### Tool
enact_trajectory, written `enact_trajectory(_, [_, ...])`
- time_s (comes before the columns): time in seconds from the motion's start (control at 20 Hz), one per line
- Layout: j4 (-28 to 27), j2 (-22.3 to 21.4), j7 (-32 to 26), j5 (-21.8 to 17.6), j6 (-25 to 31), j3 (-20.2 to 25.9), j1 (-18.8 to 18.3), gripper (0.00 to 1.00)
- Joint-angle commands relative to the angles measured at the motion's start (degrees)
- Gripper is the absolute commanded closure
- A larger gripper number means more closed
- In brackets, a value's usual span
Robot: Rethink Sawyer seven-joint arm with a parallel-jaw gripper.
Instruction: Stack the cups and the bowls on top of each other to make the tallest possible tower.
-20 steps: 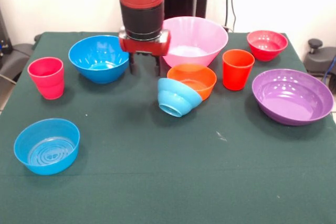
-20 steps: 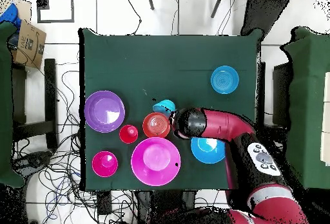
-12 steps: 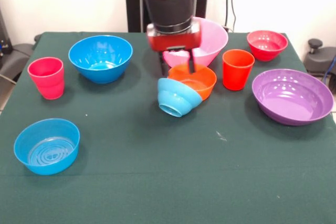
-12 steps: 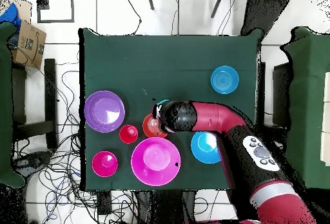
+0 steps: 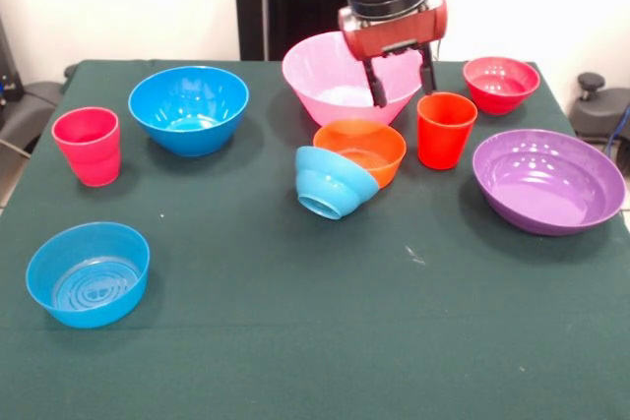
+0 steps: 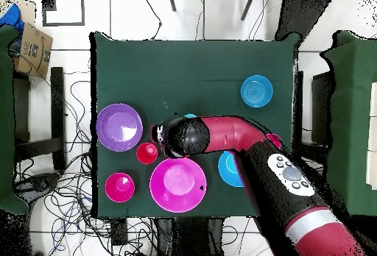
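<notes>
My gripper (image 5: pixel 405 93) hangs open and empty over the right rim of the large pink bowl (image 5: pixel 340 76), just up and left of the orange-red cup (image 5: pixel 446 130). In front of the pink bowl sits the small orange bowl (image 5: pixel 359 150). The small light-blue bowl (image 5: pixel 333 182) lies tipped on its side against it. A deep blue bowl (image 5: pixel 188 108) and the pinkish-red cup (image 5: pixel 88 146) stand at the left. Near the front left is the small blue bowl (image 5: pixel 88 273). At the right are the small red bowl (image 5: pixel 501 83) and the wide purple bowl (image 5: pixel 547 179). No tower stands.
In the overhead view the arm (image 6: pixel 221 134) covers the orange bowl and part of the deep blue bowl (image 6: pixel 227 171). The purple bowl (image 6: pixel 119 127) and the red bowl (image 6: pixel 119 187) lie close to the table's edge (image 6: pixel 94 121). Cables cover the floor around the table.
The gripper has travelled rightward in the front view, from between the deep blue and pink bowls, over the orange bowl, to beside the orange-red cup. No bowl or cup has moved.
</notes>
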Motion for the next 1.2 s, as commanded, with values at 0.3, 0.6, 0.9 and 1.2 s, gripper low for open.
enact_trajectory(0.3, [0.5,0.1,-1.9,-18.9,-7.3,-4.9,7.8,0.00])
enact_trajectory(0.6, [-2.0,0.1,6.0,-27.9,-11.7,-13.9,14.9,0.00])
enact_trajectory(0.9, [-4.3,0.1,10.9,-33.0,-14.0,-22.5,21.2,0.00])
enact_trajectory(1.2, [-8.3,1.3,20.5,-35.2,-17.9,-35.5,31.2,0.00])
